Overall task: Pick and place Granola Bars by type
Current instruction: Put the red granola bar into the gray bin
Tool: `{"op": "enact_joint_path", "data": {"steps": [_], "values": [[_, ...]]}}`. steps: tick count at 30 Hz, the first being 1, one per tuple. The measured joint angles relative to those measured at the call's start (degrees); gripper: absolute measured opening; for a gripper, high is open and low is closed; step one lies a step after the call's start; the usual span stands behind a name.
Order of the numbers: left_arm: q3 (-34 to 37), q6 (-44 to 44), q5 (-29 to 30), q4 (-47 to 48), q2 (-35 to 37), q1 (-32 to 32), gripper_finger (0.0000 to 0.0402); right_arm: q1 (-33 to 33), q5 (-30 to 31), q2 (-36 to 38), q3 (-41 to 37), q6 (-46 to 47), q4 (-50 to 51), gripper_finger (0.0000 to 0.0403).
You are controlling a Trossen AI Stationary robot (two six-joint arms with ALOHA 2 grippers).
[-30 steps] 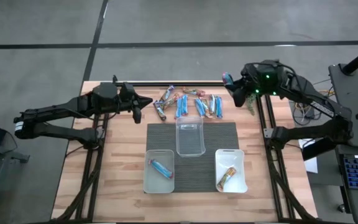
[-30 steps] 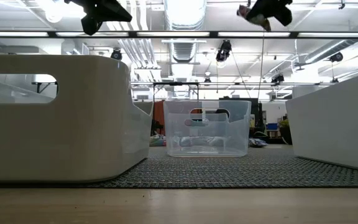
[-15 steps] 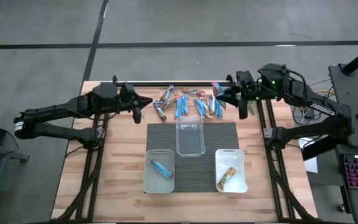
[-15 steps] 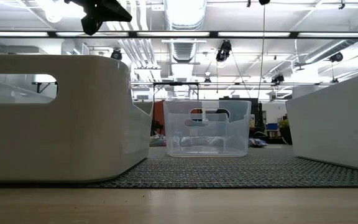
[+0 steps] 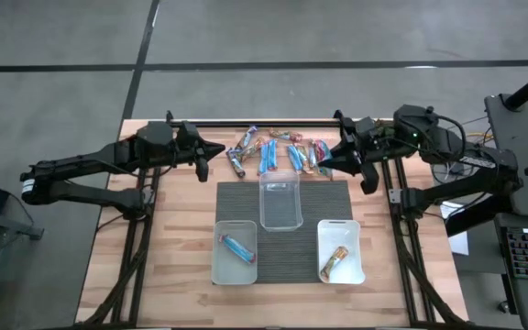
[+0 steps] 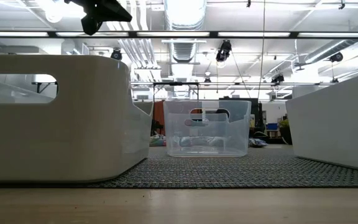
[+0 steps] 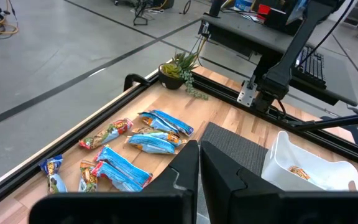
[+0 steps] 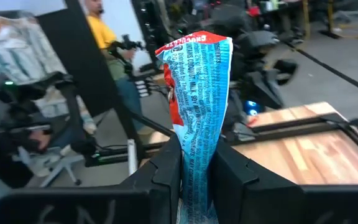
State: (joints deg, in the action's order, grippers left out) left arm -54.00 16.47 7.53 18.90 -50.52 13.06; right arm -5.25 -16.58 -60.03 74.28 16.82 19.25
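- While the right gripper (image 5: 330, 158) hangs above the far right of the table, at about one o'clock from the mat's centre, its two fingers (image 8: 166, 171) are clamped on a blue-and-red wrapped bar (image 8: 196, 93), which stands up between them in the right wrist view.
- Loose granola bars (image 5: 271, 151) lie in a scatter along the table's far edge, at twelve o'clock from the clear tub (image 5: 280, 200); most are blue, a few orange or red.
- On the dark woven mat (image 5: 337, 197) the clear tub sits in the middle.
- At about seven o'clock from that tub stands the left white tub (image 5: 234, 252), with one blue bar (image 5: 237, 247) lying inside it.
- At about five o'clock stands the right white tub (image 5: 341, 251), with one tan bar (image 5: 336, 260) inside.
- Over the far left of the table, at nine o'clock from the scatter, hangs the left gripper (image 5: 211, 152), its fingers pressed together on nothing.
- A small green plant (image 7: 179, 64) sits at the table's far right corner.
- Beyond the table, in the right wrist view, a person in a yellow top (image 8: 107, 34) is visible.
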Motion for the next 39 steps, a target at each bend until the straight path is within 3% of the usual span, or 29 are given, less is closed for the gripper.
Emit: {"op": "enact_joint_path", "data": {"steps": [13, 24, 30, 39], "values": [[0.0, -0.01, 0.0, 0.02, -0.02, 0.0, 0.0, 6.23, 0.04, -0.07, 0.0, 0.48, -6.35, 0.0059], [0.0, -0.01, -0.32, 0.02, -0.02, 0.0, 0.0, 6.55, 0.07, -0.52, 0.0, 2.43, -8.13, 0.0059], [0.0, -1.43, -8.05, 0.02, 0.03, -0.09, 0.0, 6.54, 0.07, -2.53, 0.0, 2.71, -8.07, 0.0059], [0.0, -1.38, -14.92, 1.14, 4.38, -0.04, 0.0, 6.52, 0.01, -7.63, 3.54, 3.76, -7.23, 0.0059]]}}
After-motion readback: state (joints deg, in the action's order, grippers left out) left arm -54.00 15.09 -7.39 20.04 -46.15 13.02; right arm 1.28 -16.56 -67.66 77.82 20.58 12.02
